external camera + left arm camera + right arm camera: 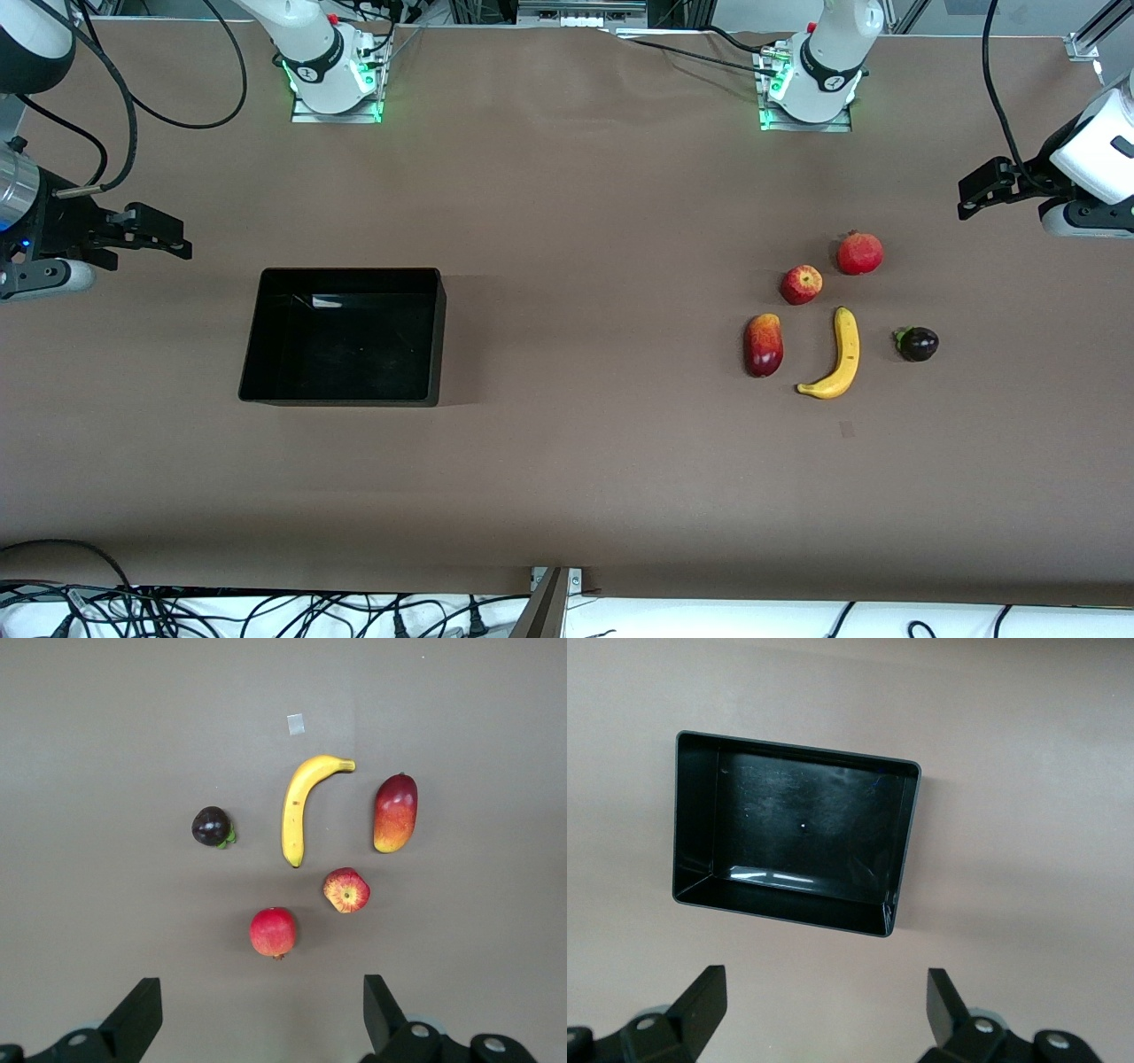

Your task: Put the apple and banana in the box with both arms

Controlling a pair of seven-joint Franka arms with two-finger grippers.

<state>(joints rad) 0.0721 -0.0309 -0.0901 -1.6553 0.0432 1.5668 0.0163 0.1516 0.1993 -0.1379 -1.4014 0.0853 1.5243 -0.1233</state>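
The small red, yellow-streaked apple (pixel 801 284) lies on the table toward the left arm's end, and the long yellow banana (pixel 842 354) lies beside it, nearer the front camera. Both show in the left wrist view: apple (pixel 346 890), banana (pixel 301 806). The black box (pixel 440 337) stands empty toward the right arm's end; it also shows in the right wrist view (pixel 693 815). My left gripper (pixel 974 193) (pixel 261 1019) is open and empty, over bare table apart from the fruits. My right gripper (pixel 166 237) (pixel 824 1010) is open and empty, over bare table beside the box.
A plain red round fruit with a crown (pixel 859 253), an elongated red-yellow fruit (pixel 764 345) and a small dark purple fruit (pixel 918 344) lie around the apple and banana. A small pale patch (pixel 847 430) marks the table near the banana's tip.
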